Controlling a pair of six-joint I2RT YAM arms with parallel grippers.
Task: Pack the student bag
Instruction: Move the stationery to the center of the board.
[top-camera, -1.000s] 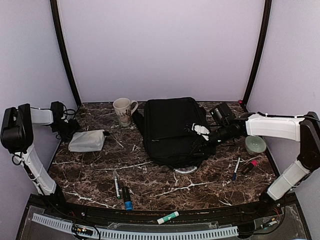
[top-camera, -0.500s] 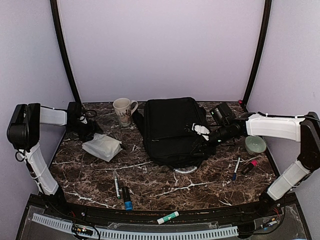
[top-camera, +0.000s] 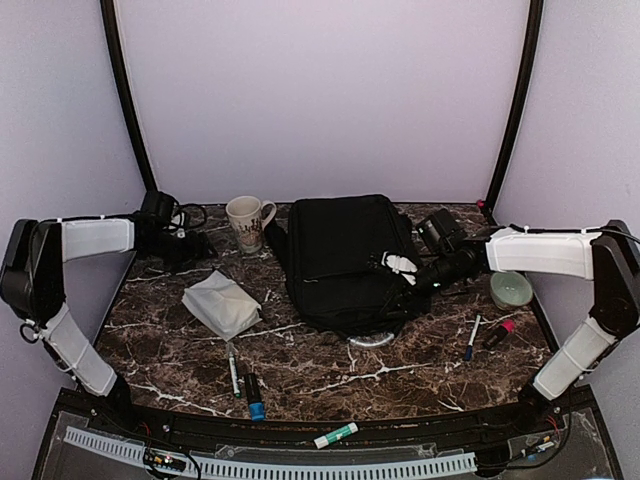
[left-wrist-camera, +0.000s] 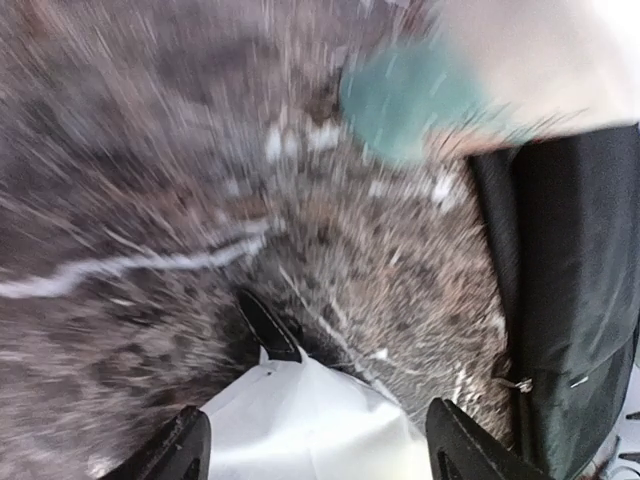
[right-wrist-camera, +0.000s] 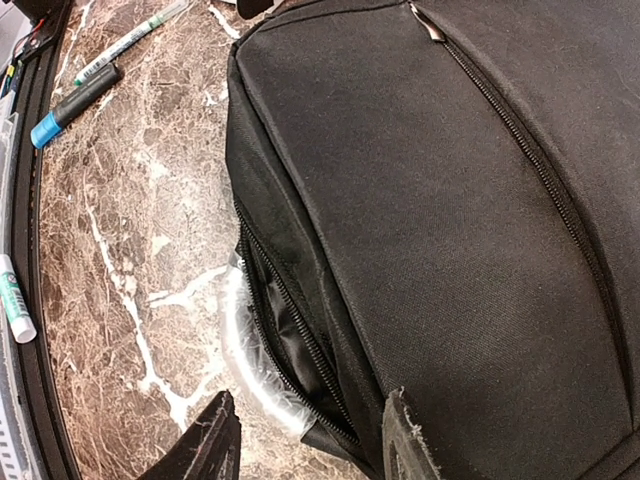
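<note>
The student bag (top-camera: 345, 262), a big black backpack, lies flat at the table's middle back. Its side zip gapes open in the right wrist view, on the bag (right-wrist-camera: 450, 200). My right gripper (top-camera: 405, 265) sits at the bag's right side, open. In its wrist view the right gripper (right-wrist-camera: 308, 430) has one finger on the fabric and the other over the table. A small grey pouch (top-camera: 222, 305) is left of the bag. My left gripper (top-camera: 197, 248) hovers over it. In the blurred left wrist view the pouch (left-wrist-camera: 310, 430) is sharp and fills the span between the left gripper's (left-wrist-camera: 315, 445) fingers.
A cream mug (top-camera: 246, 222) stands left of the bag. A green bowl (top-camera: 511, 289), a blue pen (top-camera: 471, 338) and a pink marker (top-camera: 498, 333) lie at right. A pen (top-camera: 233, 372), a blue-capped marker (top-camera: 253, 395) and a green-white stick (top-camera: 335, 435) lie near the front. A clear lid (top-camera: 372, 340) sticks out from under the bag.
My left arm has swung right from the table's left edge toward the mug. The grey pouch has travelled right with it and turned. The right arm has barely moved.
</note>
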